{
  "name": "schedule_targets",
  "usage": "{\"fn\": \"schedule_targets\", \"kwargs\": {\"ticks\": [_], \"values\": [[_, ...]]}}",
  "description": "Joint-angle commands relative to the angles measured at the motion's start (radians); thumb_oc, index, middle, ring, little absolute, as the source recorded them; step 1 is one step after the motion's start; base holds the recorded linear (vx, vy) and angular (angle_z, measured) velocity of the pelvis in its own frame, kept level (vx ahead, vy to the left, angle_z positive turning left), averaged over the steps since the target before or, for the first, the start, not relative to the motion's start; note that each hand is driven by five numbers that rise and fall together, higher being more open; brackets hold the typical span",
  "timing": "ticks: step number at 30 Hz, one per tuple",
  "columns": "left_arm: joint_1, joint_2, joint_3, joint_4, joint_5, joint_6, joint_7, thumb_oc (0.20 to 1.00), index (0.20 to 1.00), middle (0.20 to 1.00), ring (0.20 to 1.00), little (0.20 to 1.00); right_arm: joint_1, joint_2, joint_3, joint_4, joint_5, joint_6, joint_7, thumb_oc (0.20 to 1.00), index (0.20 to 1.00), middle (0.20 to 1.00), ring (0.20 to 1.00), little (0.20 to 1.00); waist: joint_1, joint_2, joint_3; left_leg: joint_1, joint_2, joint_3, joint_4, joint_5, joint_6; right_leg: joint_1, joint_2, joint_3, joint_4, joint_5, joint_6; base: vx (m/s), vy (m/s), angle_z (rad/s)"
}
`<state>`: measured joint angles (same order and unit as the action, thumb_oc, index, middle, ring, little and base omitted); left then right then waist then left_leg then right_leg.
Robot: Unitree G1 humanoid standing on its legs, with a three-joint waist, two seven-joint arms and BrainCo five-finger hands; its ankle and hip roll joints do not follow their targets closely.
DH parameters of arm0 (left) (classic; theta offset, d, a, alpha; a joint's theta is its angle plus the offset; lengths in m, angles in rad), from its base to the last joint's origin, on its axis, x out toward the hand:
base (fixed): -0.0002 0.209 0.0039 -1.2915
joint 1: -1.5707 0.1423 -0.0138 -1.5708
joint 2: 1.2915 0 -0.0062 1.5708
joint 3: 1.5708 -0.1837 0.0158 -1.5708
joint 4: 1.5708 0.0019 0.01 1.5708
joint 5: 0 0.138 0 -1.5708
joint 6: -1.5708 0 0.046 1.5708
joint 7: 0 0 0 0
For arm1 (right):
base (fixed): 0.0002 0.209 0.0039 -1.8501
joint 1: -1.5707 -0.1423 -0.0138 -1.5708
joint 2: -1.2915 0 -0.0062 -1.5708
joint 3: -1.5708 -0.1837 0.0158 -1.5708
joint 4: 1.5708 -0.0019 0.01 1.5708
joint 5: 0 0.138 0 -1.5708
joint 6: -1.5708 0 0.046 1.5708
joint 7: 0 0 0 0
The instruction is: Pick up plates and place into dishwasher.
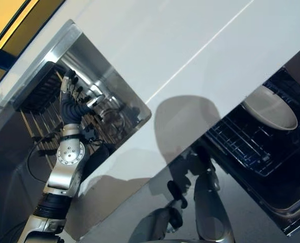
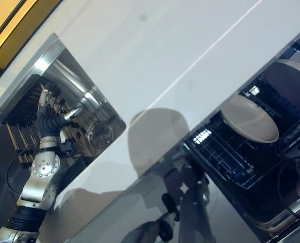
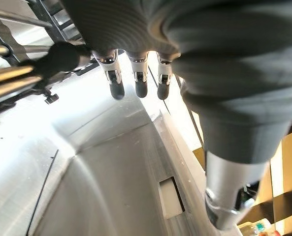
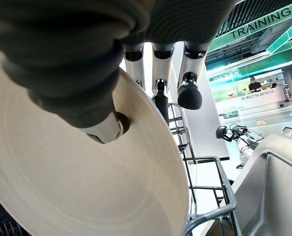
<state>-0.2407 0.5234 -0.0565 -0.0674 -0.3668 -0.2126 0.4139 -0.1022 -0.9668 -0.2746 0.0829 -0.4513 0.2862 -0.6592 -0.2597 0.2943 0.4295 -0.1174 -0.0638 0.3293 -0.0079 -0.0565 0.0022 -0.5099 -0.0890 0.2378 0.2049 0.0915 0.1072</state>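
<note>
My right hand (image 4: 62, 59) is shut on a cream plate (image 4: 86, 196): the thumb presses one face and the fingers (image 4: 189, 93) reach past the rim. The plate hangs just above the wire dishwasher rack (image 4: 210, 211). In the eye views another cream plate (image 1: 269, 107) leans in the dark rack (image 1: 246, 147) at the right. The plate (image 2: 291, 76) in my right hand shows at the right edge beyond it. My left hand (image 1: 71, 93) is raised at the far left inside a steel sink (image 1: 109, 76), open and holding nothing, its fingers (image 3: 137, 83) pointing roughly level over the basin (image 3: 111, 187).
A white counter (image 1: 190, 50) runs between the sink and the dishwasher. A dark drying rack (image 1: 38, 93) sits in the sink's far corner, next to my left hand. The dishwasher's open door (image 1: 291, 212) lies below the rack at the lower right.
</note>
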Motion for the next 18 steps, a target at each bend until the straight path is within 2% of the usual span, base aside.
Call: {"fn": "schedule_targets", "kwargs": {"ticks": [1, 9, 18], "values": [[0.043, -0.026, 0.009, 0.050, -0.005, -0.020, 0.003, 1.000, 1.000, 1.000, 1.000, 1.000, 0.005, -0.065, -0.085, -0.002, -0.035, 0.012, -0.010, 0.200, 0.200, 0.200, 0.200, 0.200, -0.043, -0.022, 0.011, -0.117, 0.000, -0.048, 0.167, -0.069, -0.007, 0.050, 0.021, -0.057, 0.019, -0.152, -0.006, 0.00, 0.000, 0.00], [0.038, -0.029, 0.000, 0.056, -0.003, -0.030, 0.007, 1.000, 1.000, 1.000, 1.000, 1.000, -0.037, -0.026, 0.049, 0.028, -0.053, 0.038, 0.135, 0.200, 0.200, 0.200, 0.200, 0.200, -0.027, -0.018, 0.029, -0.138, 0.000, -0.054, 0.168, -0.056, -0.009, 0.033, 0.011, -0.076, 0.022, -0.148, -0.009, 0.00, -0.004, 0.00], [0.025, -0.027, -0.016, 0.046, 0.007, -0.033, 0.012, 1.000, 1.000, 1.000, 1.000, 1.000, -0.083, 0.065, 0.216, 0.122, 0.006, 0.088, 0.191, 0.200, 0.200, 0.200, 0.200, 0.200, 0.000, -0.011, 0.050, -0.162, 0.000, -0.075, 0.172, -0.042, -0.008, 0.017, -0.001, -0.108, 0.036, -0.149, -0.017, -0.02, -0.037, 0.06]]}}
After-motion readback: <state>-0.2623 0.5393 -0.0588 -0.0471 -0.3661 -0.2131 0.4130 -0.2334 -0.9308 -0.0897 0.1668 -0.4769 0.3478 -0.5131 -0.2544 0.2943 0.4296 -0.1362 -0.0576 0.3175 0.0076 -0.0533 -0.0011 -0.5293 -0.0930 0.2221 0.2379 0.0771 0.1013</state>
